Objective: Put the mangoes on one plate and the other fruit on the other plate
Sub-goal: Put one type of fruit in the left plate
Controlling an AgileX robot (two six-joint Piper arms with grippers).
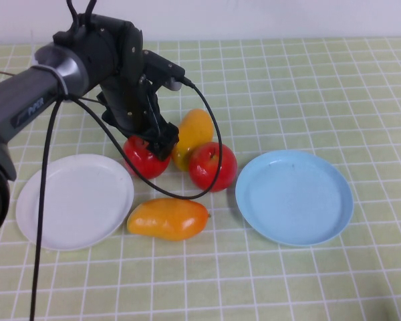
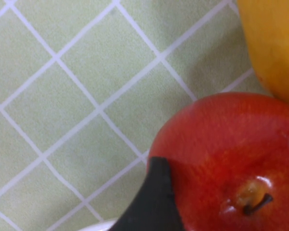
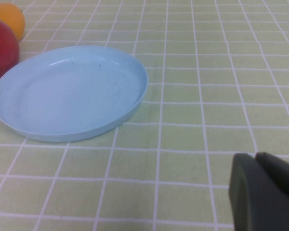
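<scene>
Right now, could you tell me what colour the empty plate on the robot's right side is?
Light blue plate; it shows best in the high view.

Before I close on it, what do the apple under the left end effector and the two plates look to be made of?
Apple under the left end effector: glossy, hard-looking skin with sharp highlights, possibly plastic; I can't be sure. White plate and blue plate: thin, smooth, uniformly coloured with a soft sheen, likely plastic. The right end effector is shut, off to the blue plate's side.
</scene>
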